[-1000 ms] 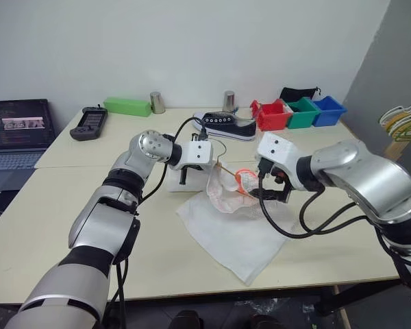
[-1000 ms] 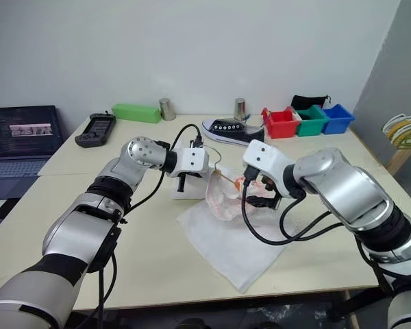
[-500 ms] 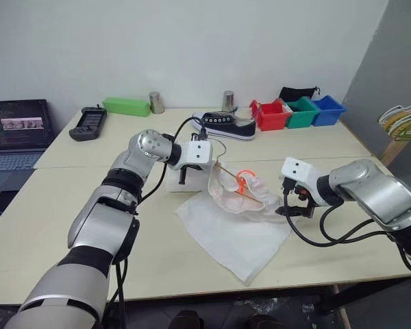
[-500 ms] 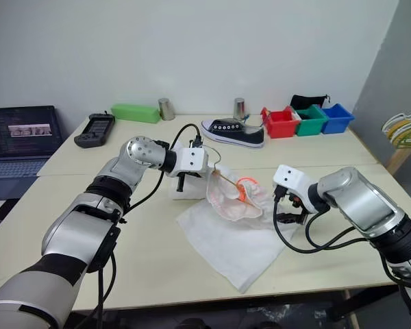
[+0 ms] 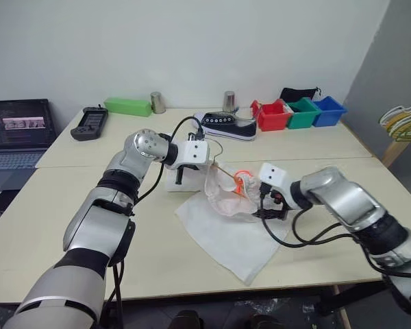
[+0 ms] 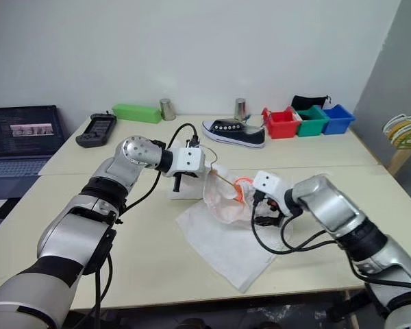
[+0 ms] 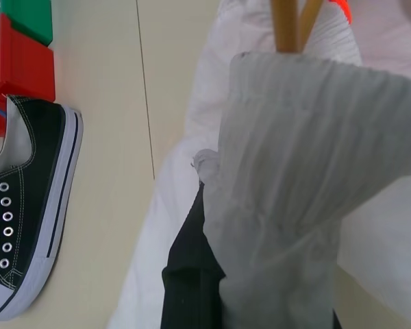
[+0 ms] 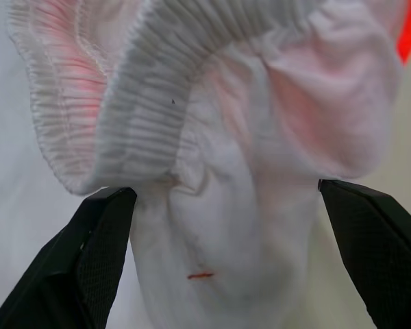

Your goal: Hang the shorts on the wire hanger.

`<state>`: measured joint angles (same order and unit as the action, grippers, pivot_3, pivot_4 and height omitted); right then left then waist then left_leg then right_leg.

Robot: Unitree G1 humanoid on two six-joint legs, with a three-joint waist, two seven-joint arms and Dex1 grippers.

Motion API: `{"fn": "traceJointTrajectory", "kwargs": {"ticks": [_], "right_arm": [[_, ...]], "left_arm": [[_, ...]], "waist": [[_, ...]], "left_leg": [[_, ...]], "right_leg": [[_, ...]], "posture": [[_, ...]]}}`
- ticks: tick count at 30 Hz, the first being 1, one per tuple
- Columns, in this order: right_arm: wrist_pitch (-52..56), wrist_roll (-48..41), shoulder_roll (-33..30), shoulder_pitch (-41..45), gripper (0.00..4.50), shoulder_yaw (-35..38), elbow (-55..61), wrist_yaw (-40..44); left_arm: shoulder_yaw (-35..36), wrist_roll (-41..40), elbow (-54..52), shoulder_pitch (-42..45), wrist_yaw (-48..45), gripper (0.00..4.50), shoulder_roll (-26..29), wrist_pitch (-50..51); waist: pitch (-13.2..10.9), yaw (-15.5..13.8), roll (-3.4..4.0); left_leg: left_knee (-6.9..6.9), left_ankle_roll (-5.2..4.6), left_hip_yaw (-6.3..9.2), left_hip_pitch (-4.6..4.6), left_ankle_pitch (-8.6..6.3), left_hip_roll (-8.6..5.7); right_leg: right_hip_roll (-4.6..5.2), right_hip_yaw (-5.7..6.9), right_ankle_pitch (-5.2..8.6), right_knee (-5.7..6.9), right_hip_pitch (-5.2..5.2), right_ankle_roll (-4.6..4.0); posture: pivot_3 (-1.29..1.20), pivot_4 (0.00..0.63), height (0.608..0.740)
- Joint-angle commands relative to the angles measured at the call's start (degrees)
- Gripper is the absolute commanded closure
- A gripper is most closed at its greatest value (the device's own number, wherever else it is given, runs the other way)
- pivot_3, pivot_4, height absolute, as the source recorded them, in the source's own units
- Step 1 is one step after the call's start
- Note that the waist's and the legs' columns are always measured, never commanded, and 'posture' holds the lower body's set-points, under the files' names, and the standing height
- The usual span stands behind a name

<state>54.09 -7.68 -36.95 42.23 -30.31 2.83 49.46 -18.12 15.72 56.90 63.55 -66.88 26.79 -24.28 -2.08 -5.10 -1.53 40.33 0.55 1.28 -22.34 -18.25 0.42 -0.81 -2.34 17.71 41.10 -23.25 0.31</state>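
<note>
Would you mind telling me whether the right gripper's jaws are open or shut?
Open: the right gripper has its jaws spread wide on either side of the shorts, not yet closed on the fabric.

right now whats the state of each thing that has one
shorts: waistband lifted off the table, rest bunched up
wire hanger: inside the raised waistband
left tool: shut on the shorts
right tool: open, facing the waistband
shoe: upright on its sole
laptop: open, screen lit
</note>
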Motion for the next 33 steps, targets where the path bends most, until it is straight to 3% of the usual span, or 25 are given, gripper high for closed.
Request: {"fn": "traceJointTrajectory", "kwargs": {"ticks": [1,10,16,26,29,33], "right_arm": [[-0.8,0.6,2.8,3.9,0.05,3.3,-3.4,-1.3],[-4.6,2.0,6.5,5.8,0.05,4.9,-10.3,-2.5],[-8.7,2.7,7.3,6.1,1.16,5.7,-11.1,-1.3],[-9.8,3.6,7.1,6.5,3.77,5.0,-8.8,0.6],[-9.7,3.8,7.2,6.5,4.37,5.2,-8.4,1.2],[-9.3,3.7,6.3,6.2,4.46,5.1,-6.5,2.6]], "left_arm": [[1.7,-2.0,-2.6,0.6,0.1,4.5,0.7,0.4],[3.2,-6.1,-5.7,-0.1,-3.3,4.5,0.0,4.1],[2.3,-5.8,-7.2,-1.5,-4.1,4.5,1.0,3.5],[2.3,-5.7,-7.5,-1.5,-3.9,4.5,0.4,3.3],[2.2,-5.5,-7.1,-1.2,-3.5,4.5,0.4,3.0],[2.1,-4.9,-6.1,-0.8,-2.0,4.5,0.6,1.1]], "waist": [[0.0,-0.2,0.0],[0.0,-1.1,0.0],[0.0,-1.2,0.0],[0.0,-1.2,0.01],[0.0,-1.2,0.01],[0.0,-1.3,0.01]], "left_leg": [[0.0,0.0,0.0,0.0,0.0,0.0],[0.1,0.01,0.0,-0.03,0.0,-0.01],[0.15,0.01,0.0,-0.05,0.0,-0.01],[0.16,0.01,0.02,-0.05,0.0,0.0],[0.16,0.01,0.02,-0.05,0.0,0.0],[0.17,0.01,0.02,-0.06,0.0,0.0]], "right_leg": [[0.0,0.0,0.0,0.0,0.0,0.0],[0.0,0.05,0.0,0.02,-0.01,0.0],[0.0,0.04,0.0,0.05,-0.01,0.0],[0.0,0.04,0.0,0.06,-0.01,0.0],[0.0,0.04,0.0,0.06,-0.01,0.0],[0.0,0.04,0.0,0.07,-0.01,0.0]], "posture": [[0.2,0.0,0.74],[0.21,0.0,0.74],[0.21,0.0,0.74],[0.21,0.0,0.74],[0.21,0.0,0.74],[0.21,0.0,0.74]]}}
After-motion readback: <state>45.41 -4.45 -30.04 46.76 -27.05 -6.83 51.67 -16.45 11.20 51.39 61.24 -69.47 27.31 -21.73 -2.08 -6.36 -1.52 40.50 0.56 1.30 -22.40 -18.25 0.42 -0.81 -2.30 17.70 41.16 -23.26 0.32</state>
